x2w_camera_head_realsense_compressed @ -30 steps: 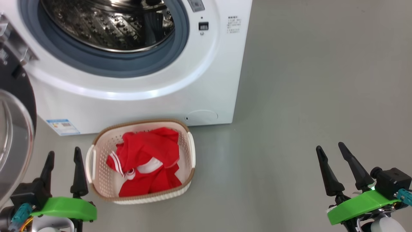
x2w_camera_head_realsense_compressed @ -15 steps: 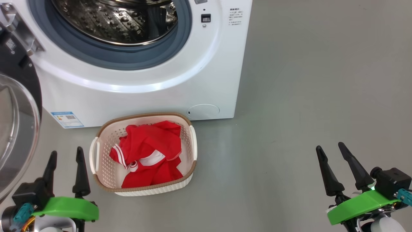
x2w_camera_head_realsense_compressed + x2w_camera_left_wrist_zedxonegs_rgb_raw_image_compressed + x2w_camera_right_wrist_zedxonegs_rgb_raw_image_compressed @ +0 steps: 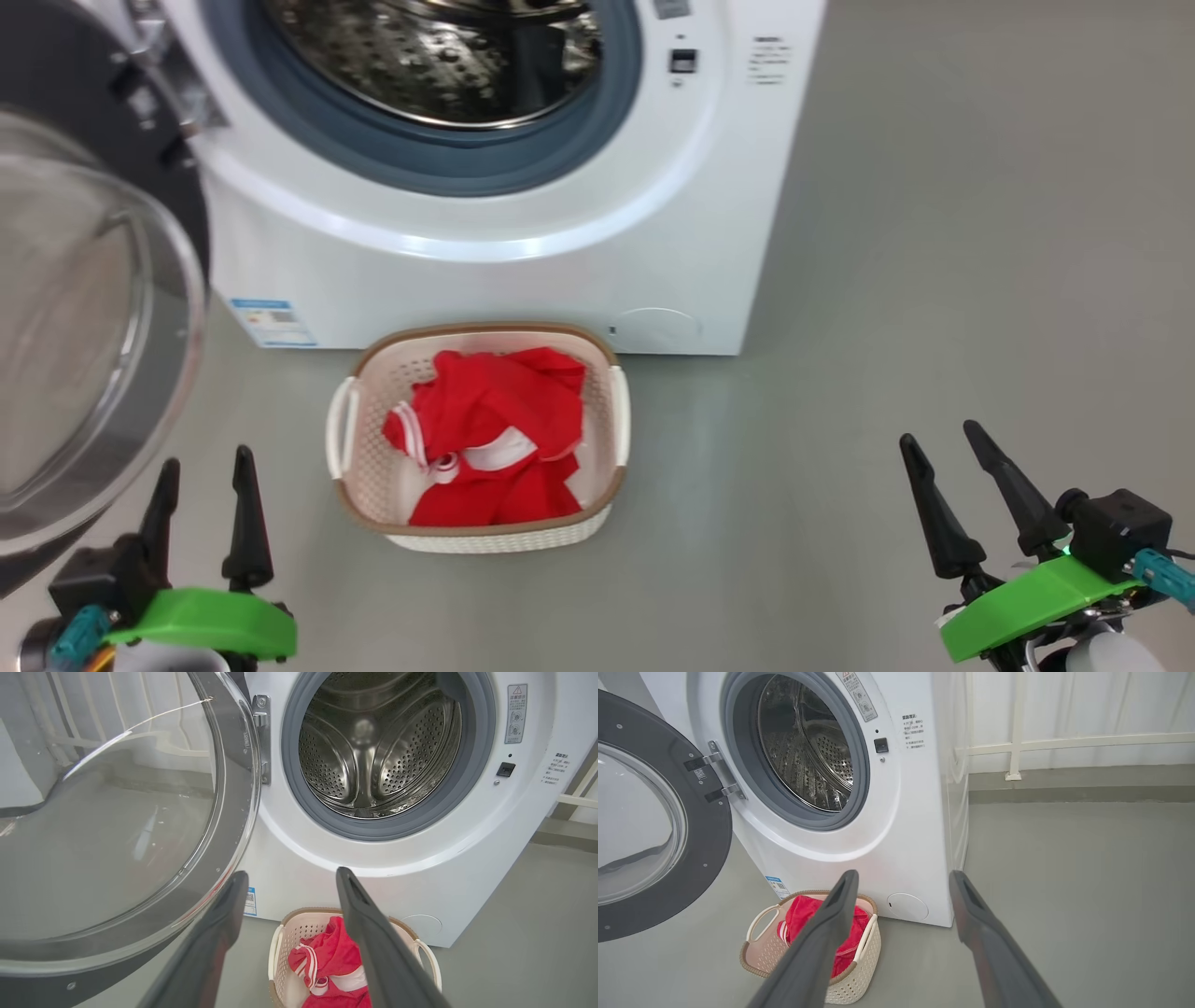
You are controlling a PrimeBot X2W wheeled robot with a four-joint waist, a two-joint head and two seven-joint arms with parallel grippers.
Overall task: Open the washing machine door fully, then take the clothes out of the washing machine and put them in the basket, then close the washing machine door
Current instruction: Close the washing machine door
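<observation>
The white washing machine stands ahead with its steel drum showing no clothes inside. Its black-rimmed glass door hangs swung open at the left, seen also in the right wrist view. On the floor before the machine sits the cream basket, and the red clothes with white trim lie in it. My left gripper is open and empty, low at the left, just below the door's rim. My right gripper is open and empty far to the right of the basket.
Grey floor stretches to the right of the machine. A white railing and a low kerb run along the back wall. A blue label marks the machine's lower left front.
The head camera has swung left: machine, basket and door all sit further right in the picture. Both grippers stay open and have swung left with the view.
</observation>
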